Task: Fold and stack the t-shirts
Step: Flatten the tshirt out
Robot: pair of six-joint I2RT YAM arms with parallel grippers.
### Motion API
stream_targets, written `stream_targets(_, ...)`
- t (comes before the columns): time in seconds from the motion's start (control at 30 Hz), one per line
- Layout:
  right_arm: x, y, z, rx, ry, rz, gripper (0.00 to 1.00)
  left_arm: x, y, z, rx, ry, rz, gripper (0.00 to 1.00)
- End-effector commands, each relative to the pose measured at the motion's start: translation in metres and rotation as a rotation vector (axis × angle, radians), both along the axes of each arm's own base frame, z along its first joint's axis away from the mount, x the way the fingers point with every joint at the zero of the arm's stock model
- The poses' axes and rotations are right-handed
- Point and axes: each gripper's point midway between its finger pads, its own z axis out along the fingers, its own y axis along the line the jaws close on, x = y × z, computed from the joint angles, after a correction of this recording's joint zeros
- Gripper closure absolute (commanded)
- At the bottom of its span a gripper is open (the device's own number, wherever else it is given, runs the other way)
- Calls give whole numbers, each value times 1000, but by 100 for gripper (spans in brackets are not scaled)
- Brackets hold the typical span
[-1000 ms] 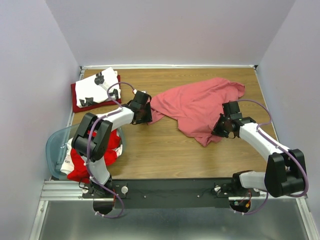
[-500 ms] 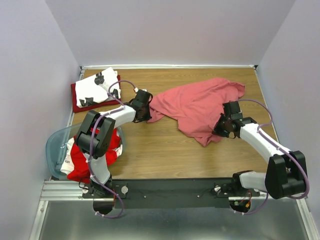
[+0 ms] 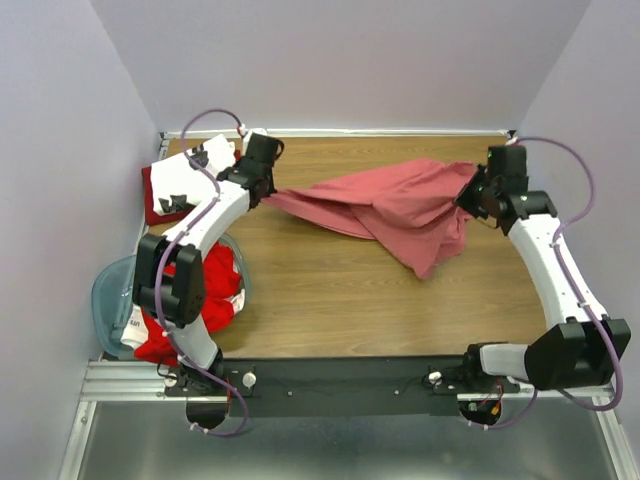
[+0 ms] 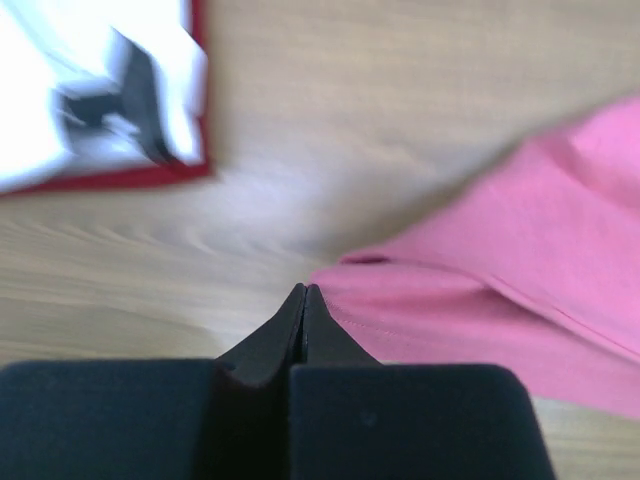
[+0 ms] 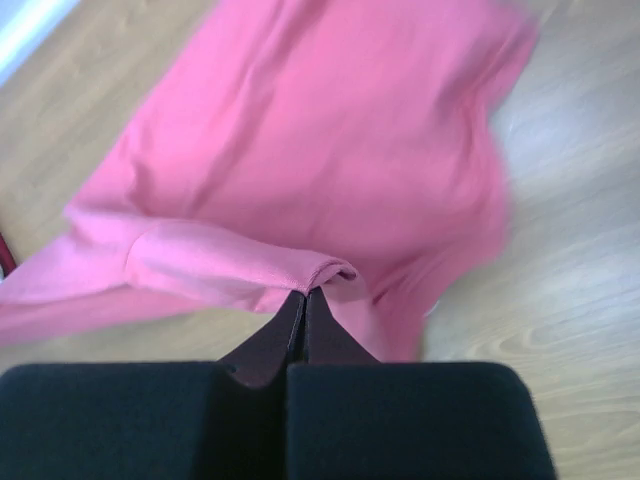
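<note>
Salmon-pink t-shirt (image 3: 400,205) is strung out over the table (image 3: 320,300), smooth wood walled on three sides. Its long axis runs left to right, away from the folded stack (image 3: 185,178) in the far left corner. You hold both ends: the left gripper (image 3: 268,188) has its jaws pinched on the edge just beside that stack, and the right gripper (image 3: 468,196) has its jaws clamped on a fold at the end farthest from it. Cloth sags between them, so your lay-down likely needs even tension from both arms.
</note>
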Motion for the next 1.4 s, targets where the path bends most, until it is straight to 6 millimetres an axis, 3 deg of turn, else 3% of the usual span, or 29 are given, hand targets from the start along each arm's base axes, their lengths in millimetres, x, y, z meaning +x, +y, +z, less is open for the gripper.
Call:
stream_targets(0.0, 25, -26, 48, -60, -71, -14, 99, 0, 49, 56, 146, -87, 120, 100)
stream_targets(0.1, 45, -37, 73, -37, -118, -24, 100, 3, 60, 83, 154, -144, 164, 100)
stream_targets(0.13, 52, -40, 96, -32, -170, -27, 99, 3, 61, 91, 149, -162, 172, 100)
stream_targets(0.2, 62, -44, 110, -6, -196, -21, 100, 6, 62, 116, 130, -226, 194, 100)
stream_targets(0.23, 67, -50, 133, 1, -247, -29, 100, 7, 63, 127, 122, -251, 201, 100)
stream_targets(0.33, 78, -55, 157, 35, -299, -23, 100, 12, 64, 174, 85, -364, 230, 100)
stream_targets(0.37, 80, -54, 179, 42, -351, -12, 100, 13, 64, 187, 73, -395, 236, 100)
stream_targets(0.43, 85, -56, 195, 41, -387, -9, 100, 12, 65, 226, 38, -484, 241, 100)
stream_targets(0.47, 85, -56, 218, 32, -441, -5, 100, 9, 65, 253, 21, -549, 232, 100)
stream_targets(0.53, 83, -58, 242, 15, -497, -4, 100, 5, 66, 283, -5, -633, 227, 100)
stream_targets(0.57, 79, -60, 265, -7, -554, -12, 99, -4, 67, 308, -29, -693, 219, 100)
stream_targets(0.63, 71, -64, 290, -34, -616, -30, 99, -15, 67, 336, -55, -766, 196, 100)
stream_targets(0.67, 66, -69, 301, -59, -642, -53, 99, -28, 67, 363, -80, -844, 168, 100)
stream_targets(0.7, 57, -71, 322, -78, -693, -67, 99, -35, 67, 376, -92, -883, 156, 100)
stream_targets(0.83, 28, -87, 368, -152, -809, -158, 99, -76, 64, 429, -143, -1069, 53, 100)
stream_targets(0.87, 13, -87, 389, -165, -864, -175, 100, -84, 62, 442, -156, -1121, 31, 100)
stream_targets(0.93, -4, -95, 409, -196, -922, -227, 100, -105, 60, 455, -167, -1176, -27, 100)
stream_targets(1.07, -60, -106, 454, -264, -1071, -325, 100, -144, 57, 478, -201, -1286, -110, 100)
stream_targets(1.23, -113, -114, 494, -322, -1218, -416, 99, -183, 61, 504, -226, -1404, -147, 100)
stream_targets(1.37, -123, -113, 505, -343, -1258, -418, 100, -193, 55, 517, -228, -1445, -200, 100)
